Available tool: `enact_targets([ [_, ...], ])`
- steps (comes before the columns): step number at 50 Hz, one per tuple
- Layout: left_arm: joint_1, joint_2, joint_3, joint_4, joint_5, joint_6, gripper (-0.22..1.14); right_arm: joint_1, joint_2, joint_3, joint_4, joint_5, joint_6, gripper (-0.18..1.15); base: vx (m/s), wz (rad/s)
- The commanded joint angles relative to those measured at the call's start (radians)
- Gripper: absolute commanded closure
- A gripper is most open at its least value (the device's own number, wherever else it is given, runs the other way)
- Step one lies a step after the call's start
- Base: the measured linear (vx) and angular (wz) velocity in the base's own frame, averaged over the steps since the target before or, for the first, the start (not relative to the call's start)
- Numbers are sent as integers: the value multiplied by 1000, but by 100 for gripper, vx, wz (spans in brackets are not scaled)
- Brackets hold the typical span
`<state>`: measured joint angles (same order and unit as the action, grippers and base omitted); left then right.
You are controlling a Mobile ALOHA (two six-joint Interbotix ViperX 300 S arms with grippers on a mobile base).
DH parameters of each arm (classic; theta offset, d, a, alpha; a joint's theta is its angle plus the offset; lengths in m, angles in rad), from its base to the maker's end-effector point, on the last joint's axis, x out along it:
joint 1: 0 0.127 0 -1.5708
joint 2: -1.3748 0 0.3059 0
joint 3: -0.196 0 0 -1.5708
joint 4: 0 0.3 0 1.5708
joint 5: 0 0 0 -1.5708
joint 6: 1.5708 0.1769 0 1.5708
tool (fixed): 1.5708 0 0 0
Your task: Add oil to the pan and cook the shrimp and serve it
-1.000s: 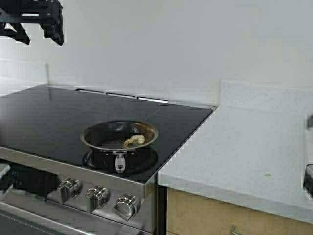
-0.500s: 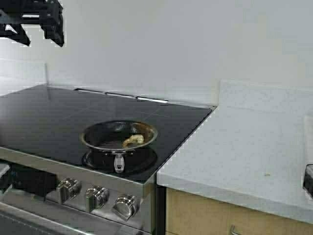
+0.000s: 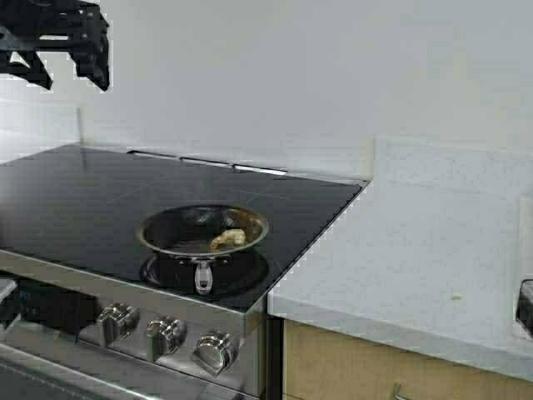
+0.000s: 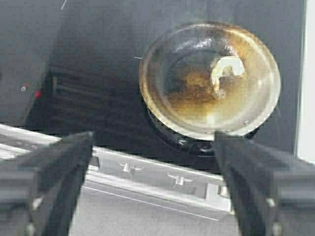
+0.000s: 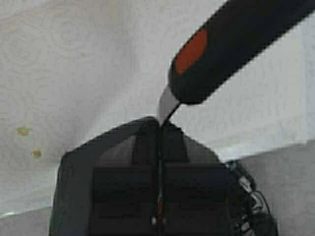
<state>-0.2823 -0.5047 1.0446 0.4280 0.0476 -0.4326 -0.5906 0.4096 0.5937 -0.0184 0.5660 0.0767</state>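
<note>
The steel pan [image 3: 202, 232] sits on the stove's front right burner, its handle loop toward me. One pale curved shrimp [image 3: 228, 239] lies in it, on the browned inside. The left wrist view shows the pan [image 4: 197, 98] and the shrimp [image 4: 225, 70] from above. My left gripper [image 4: 152, 187] is open and empty, held high above the stove's front edge; its arm [image 3: 58, 42] shows at the top left. My right gripper [image 5: 159, 129] is shut on the thin metal shank of a black-handled utensil [image 5: 236, 44] with an orange spot, over the white counter. The oil jug is out of view.
The black glass cooktop [image 3: 92, 200] has several knobs [image 3: 166, 335] along its front. A white counter [image 3: 416, 250] runs to the right of it, with a wood cabinet [image 3: 366, 367] below. A dark part of the right arm [image 3: 525, 307] shows at the right edge.
A dark part at the right edge of the high view, over the counter, has gone out of view. The left arm has shifted slightly. The pan and shrimp have not moved.
</note>
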Motion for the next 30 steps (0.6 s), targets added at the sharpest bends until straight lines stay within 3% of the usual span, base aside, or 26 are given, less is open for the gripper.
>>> enact_targets([
  [1, -2, 9, -12, -2, -6, 0, -11, -2, -11, -57, 110, -5, -83, 90, 0, 0],
  [9, -2, 20, -12, -3, -8, -2, -11, -12, -3, -100, 169, 0, -117, 78, 0, 0],
  [23, -2, 28, -15, -9, -8, 0, -11, -17, 34, -130, 175, 66, -121, 24, 0, 0],
  [30, -2, 28, -15, -11, -8, 0, -11, -17, 29, -133, 178, 78, -123, 17, 0, 0],
])
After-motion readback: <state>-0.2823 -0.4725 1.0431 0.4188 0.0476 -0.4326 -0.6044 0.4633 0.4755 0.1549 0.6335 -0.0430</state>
